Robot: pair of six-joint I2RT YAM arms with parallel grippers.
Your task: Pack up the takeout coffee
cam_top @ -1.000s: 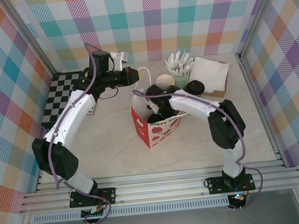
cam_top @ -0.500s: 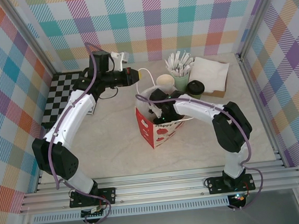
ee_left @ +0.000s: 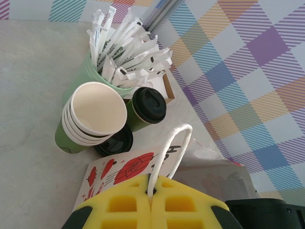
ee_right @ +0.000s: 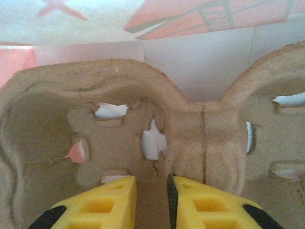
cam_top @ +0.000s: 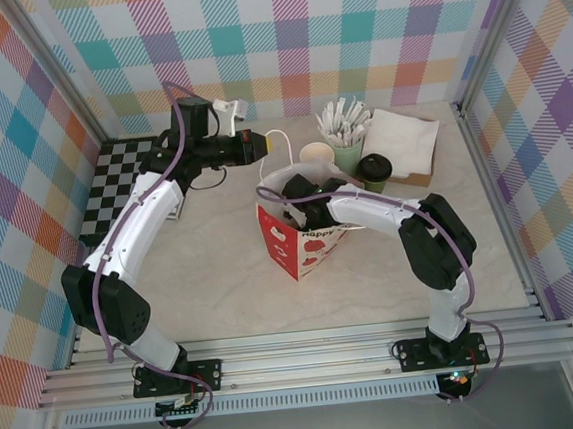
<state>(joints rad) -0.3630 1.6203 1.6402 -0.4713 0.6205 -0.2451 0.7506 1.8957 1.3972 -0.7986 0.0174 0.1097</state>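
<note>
The takeout coffee, a short dark-green cup with a black lid, stands on the table right of the white paper bag; in the left wrist view the takeout coffee is behind the bag. My left gripper is shut on the bag's white rope handle. My right gripper reaches down into the bag. There its yellow fingers stand a narrow gap apart, over a brown pulp cup carrier.
Behind the bag stand stacked green cups and a mint cup of white wrapped sticks. A loose black lid lies by the stack. White napkins sit back right, a checkered mat back left.
The bag has shifted and turned on the table, now standing more upright. My right gripper has gone deeper into the bag. The left arm has stayed put.
</note>
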